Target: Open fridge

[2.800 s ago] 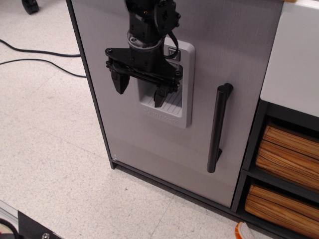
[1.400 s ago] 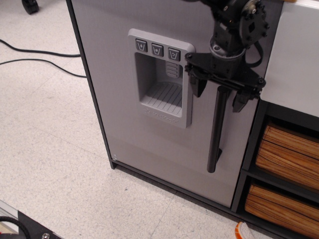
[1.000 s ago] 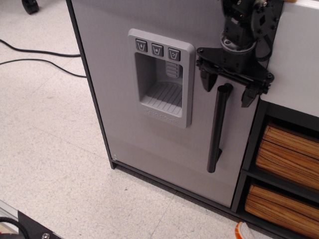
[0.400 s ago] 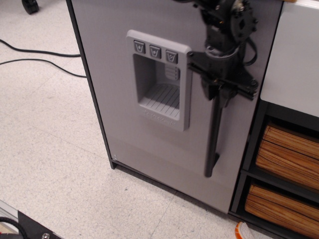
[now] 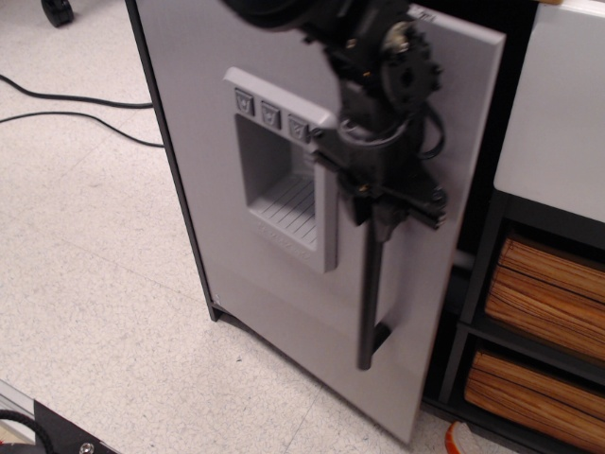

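Observation:
The fridge has a grey door [image 5: 203,142] with a recessed three-button dispenser panel [image 5: 280,180] and a black vertical bar handle [image 5: 369,298]. The door is swung partly open on its left hinge, with a dark gap [image 5: 473,236] along its right edge. My black gripper [image 5: 386,206] is shut on the top of the handle, with the arm coming down from above.
A white-topped unit [image 5: 558,104] with orange wood-slat drawers [image 5: 548,293] stands right of the fridge. Black cables [image 5: 66,104] lie on the speckled floor at left. A dark object's edge [image 5: 66,437] shows at the bottom left.
My gripper moved from the dispenser to the handle, closed on its top, and pulled. The door has swung outward and left from shut to partly open.

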You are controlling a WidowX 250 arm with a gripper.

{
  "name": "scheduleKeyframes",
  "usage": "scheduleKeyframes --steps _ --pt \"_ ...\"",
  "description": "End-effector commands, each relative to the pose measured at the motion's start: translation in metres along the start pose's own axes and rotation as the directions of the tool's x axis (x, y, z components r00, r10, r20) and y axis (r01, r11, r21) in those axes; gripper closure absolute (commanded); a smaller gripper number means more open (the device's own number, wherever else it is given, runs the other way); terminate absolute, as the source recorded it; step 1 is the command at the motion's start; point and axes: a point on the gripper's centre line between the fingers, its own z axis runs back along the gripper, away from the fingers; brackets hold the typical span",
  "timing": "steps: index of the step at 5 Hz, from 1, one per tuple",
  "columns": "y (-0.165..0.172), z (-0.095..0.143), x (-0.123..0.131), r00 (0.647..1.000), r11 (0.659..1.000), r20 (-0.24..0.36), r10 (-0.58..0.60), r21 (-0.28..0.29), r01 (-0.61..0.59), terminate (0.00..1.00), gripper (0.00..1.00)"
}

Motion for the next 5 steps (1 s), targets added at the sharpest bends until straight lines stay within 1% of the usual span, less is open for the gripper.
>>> scheduleKeyframes --steps 1,2,3,4,5 --pt "0.019 0.033 -0.026 0.997 0.999 0.057 -0.043 -0.023 0.044 0.0 1.0" --pt "0.026 0.033 -0.042 1.0 1.0 -0.01 -0.004 -0.006 0.004 0.0 0.0" --pt "0.021 0.028 -0.06 0.997 1.0 -0.076 0.006 0.021 -0.004 0.0 0.0" --pt "-0.001 0.012 -0.073 0.994 0.999 -0.099 -0.04 0.002 0.04 0.0 0.0" --pt "-0.032 0.003 -0.07 0.992 0.997 -0.103 -0.066 -0.035 0.063 0.0 0.0"
